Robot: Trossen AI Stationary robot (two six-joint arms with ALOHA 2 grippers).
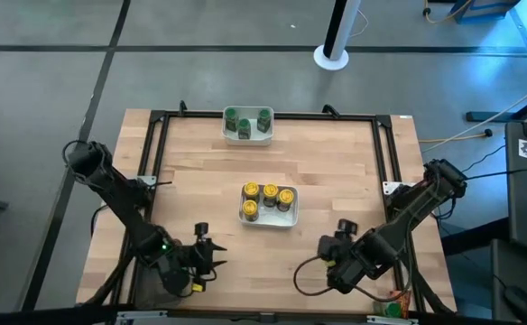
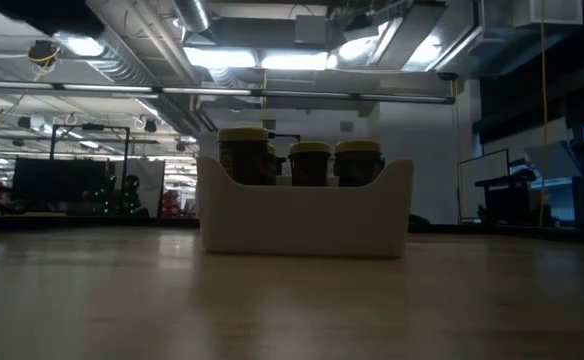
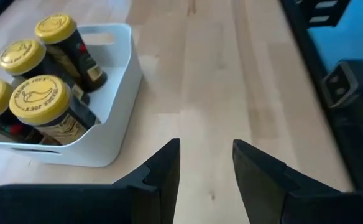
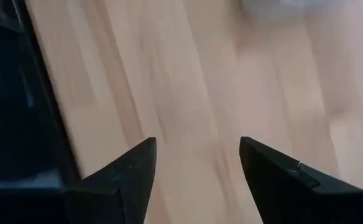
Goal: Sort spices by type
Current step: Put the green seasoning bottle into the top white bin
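Several yellow-capped spice jars [image 1: 269, 199] stand upright in a white rectangular bowl [image 1: 291, 219] at the table's middle; they show too in the low view [image 2: 310, 160] and the left wrist view [image 3: 40, 99]. Several green-capped jars [image 1: 246, 122] stand in a second white bowl [image 1: 246, 140] at the far edge. My left gripper [image 3: 206, 163] hangs open over bare wood near the front left [image 1: 211, 251], right of the bowl in its own view. My right gripper [image 4: 197, 163] is open above bare wood at the front right [image 1: 343, 236].
A black frame [image 1: 155, 153] runs along the table's left, far and right sides. Bare wood lies between the two bowls and in front of the middle bowl. A white pole base [image 1: 331, 58] stands on the floor beyond the table.
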